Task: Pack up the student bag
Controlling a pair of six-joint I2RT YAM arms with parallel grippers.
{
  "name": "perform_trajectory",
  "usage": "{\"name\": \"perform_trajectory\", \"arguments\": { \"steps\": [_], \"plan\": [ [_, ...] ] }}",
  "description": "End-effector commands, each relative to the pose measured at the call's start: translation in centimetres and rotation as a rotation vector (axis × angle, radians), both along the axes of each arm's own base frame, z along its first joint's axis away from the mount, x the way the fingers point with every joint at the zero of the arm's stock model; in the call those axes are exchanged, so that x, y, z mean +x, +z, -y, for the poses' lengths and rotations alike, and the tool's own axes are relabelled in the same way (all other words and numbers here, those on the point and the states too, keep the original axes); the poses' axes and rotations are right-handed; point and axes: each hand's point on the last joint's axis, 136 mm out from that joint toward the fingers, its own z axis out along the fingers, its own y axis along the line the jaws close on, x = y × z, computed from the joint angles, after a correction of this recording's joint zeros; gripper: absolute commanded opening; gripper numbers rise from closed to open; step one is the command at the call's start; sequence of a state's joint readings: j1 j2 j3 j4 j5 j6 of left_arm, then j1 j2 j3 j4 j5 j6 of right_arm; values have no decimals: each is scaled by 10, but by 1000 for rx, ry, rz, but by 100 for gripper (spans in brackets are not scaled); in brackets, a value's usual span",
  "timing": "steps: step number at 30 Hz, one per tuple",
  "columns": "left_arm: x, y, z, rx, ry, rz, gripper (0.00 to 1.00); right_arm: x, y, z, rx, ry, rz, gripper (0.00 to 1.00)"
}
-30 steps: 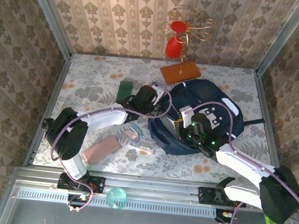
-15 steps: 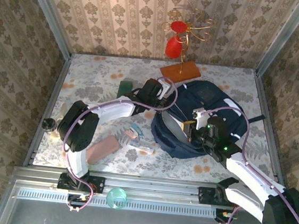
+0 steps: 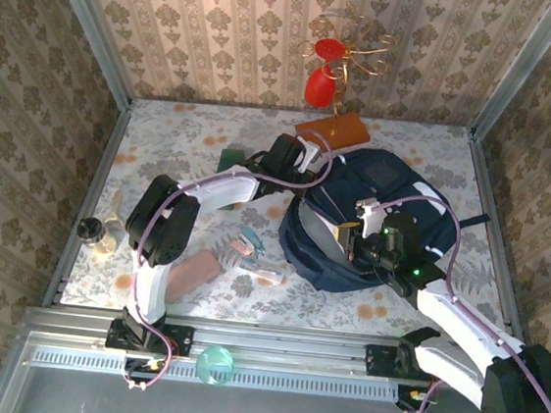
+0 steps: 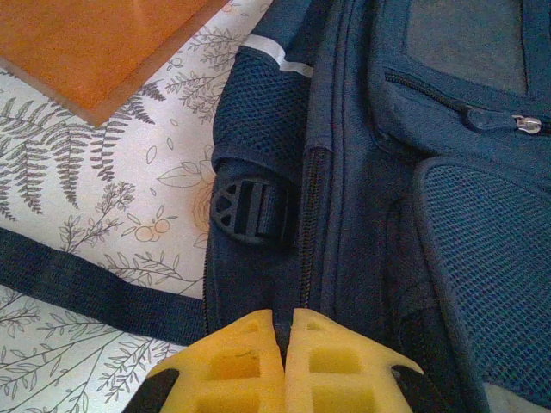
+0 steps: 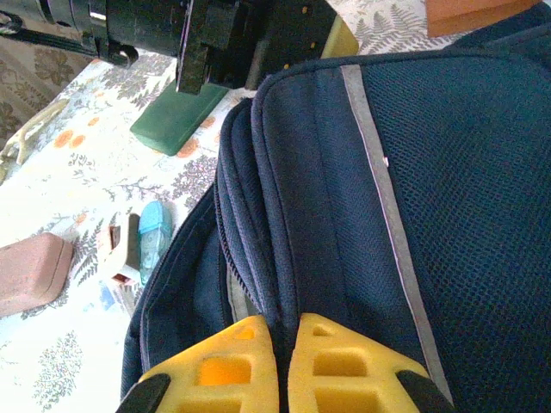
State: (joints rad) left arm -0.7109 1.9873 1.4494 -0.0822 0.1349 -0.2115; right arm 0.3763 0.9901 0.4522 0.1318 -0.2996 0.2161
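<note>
The student bag (image 3: 383, 213), dark navy with grey trim, lies at the right middle of the table. My left gripper (image 3: 306, 166) is at its upper left edge. In the left wrist view its yellow fingers (image 4: 237, 366) are shut on a thin dark bit of the student bag (image 4: 448, 224), right by the zip line and below a black buckle (image 4: 248, 212). My right gripper (image 3: 353, 238) sits at the bag's near left side. Seen from the right wrist, the fingers (image 5: 344, 370) pinch a navy fabric fold of the student bag (image 5: 448, 215) beside the open zip seam.
An orange wooden base (image 3: 334, 131) with red ornaments stands behind the bag. Left of the bag lie a green case (image 3: 230, 158), a pink case (image 3: 188, 275) and small stationery (image 3: 246, 244). A small bottle (image 3: 94, 235) sits at the left edge and a teal cup (image 3: 214, 366) on the front rail.
My left gripper has slid back and to the right along the bag's upper left edge, the arm stretching out. My right gripper shifted slightly right.
</note>
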Motion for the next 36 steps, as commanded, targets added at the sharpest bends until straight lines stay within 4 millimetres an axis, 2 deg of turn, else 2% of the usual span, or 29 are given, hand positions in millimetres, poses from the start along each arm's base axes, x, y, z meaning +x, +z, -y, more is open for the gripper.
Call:
{"name": "perform_trajectory", "arguments": {
  "steps": [1, 10, 12, 14, 18, 21, 26, 36],
  "plan": [
    [35, 13, -37, 20, 154, 59, 0, 7, 26, -10, 28, 53, 43, 0],
    [24, 31, -94, 27, 272, 92, 0, 15, 46, -39, 8, 232, 26, 0],
    [20, 33, -104, 29, 292, 98, 0, 15, 47, -37, -11, 234, 19, 0],
    [14, 34, -109, 25, 299, 97, 0, 16, 43, -27, -53, 179, 11, 0],
    [8, 28, -112, 25, 306, 90, 0, 9, 35, -4, -85, 65, -21, 0],
    [14, 22, -113, 39, 309, 94, 0, -2, 31, 4, -64, 29, -19, 0],
    [31, 16, -103, 38, 305, 90, 0, -10, 38, 2, 0, 43, -7, 0],
    [68, 15, -74, -4, 287, 89, 0, -6, 42, 5, 72, 37, 5, 0]
  ]
}}
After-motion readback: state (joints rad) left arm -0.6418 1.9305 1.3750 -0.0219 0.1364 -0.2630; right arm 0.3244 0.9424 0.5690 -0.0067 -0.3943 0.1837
